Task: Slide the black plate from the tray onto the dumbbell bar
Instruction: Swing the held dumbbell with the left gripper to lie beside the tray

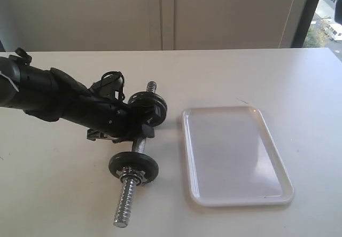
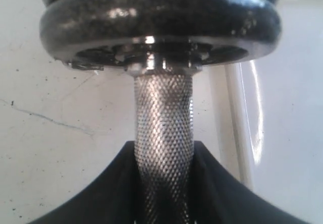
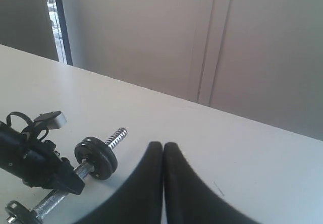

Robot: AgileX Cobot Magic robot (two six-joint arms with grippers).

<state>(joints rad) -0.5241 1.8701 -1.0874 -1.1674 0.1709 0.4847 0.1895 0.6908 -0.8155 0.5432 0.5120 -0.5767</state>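
Black arm point(image 1: 53, 95), looped cables point(image 1: 110, 79), black pincer point(image 1: 143, 132)

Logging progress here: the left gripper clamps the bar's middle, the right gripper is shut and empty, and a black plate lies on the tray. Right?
Not quite. In the exterior view the tray holds no plate; the black plates sit on the dumbbell bar. The left gripper does clamp its middle; the right gripper is shut, empty.

The white table point(image 1: 256, 71) carries the tray point(image 1: 235, 157) and, just beside it, the dumbbell bar point(image 1: 126, 200).
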